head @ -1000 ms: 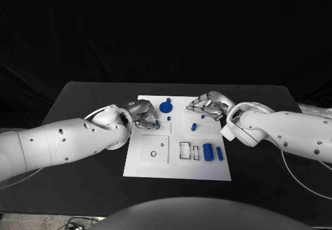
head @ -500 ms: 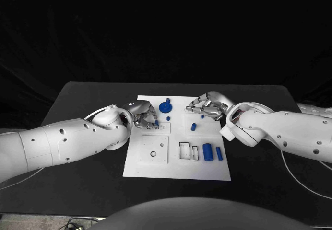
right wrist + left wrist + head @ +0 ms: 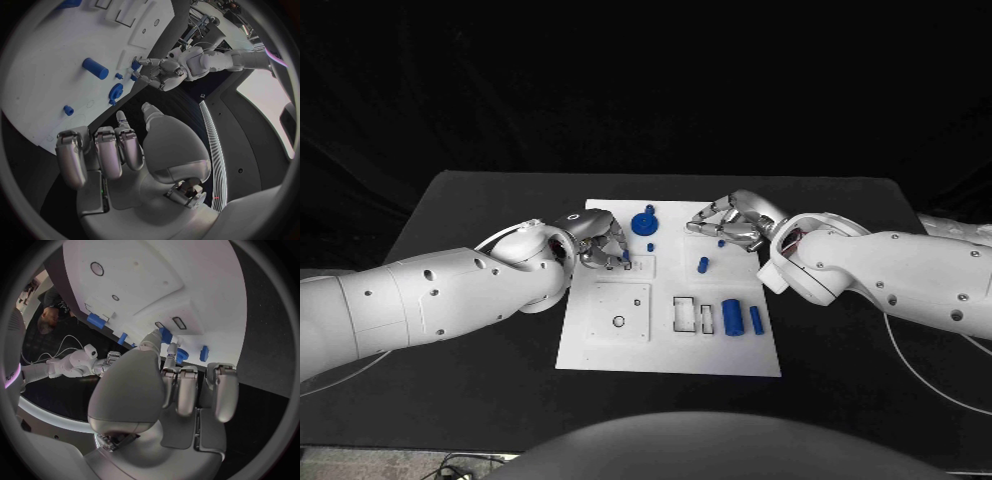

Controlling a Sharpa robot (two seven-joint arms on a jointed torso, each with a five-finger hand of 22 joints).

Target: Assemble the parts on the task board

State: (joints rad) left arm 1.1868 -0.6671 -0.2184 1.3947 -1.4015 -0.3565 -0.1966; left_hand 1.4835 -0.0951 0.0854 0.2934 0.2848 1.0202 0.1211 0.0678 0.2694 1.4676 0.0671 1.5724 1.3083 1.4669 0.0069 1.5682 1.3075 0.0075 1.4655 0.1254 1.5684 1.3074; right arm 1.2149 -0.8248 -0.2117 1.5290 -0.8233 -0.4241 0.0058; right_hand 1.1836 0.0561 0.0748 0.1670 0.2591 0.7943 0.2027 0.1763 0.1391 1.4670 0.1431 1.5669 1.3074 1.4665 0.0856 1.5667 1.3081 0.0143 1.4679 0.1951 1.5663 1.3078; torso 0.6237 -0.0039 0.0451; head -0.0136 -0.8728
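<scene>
The white task board (image 3: 596, 345) lies mid-table. My left hand (image 3: 599, 242) is over its far left part and pinches a small blue peg (image 3: 165, 335) between thumb and finger, low over a square recess (image 3: 640, 265). My right hand (image 3: 733, 222) hovers over the board's far right corner, fingers bent and thumb apart, holding nothing (image 3: 119, 150). A small blue peg (image 3: 721, 243) sits just under its fingertips. A blue gear (image 3: 646, 222) stands between the hands, with a short blue stud (image 3: 652, 247) beside it and another peg (image 3: 704, 265) nearer the middle.
Two blue cylinders (image 3: 734, 317) (image 3: 757, 320) lie at the board's near right beside rectangular slots (image 3: 685, 314). A round hole is cut into the near left square plate. Black table (image 3: 473, 380) surrounds the board on all sides.
</scene>
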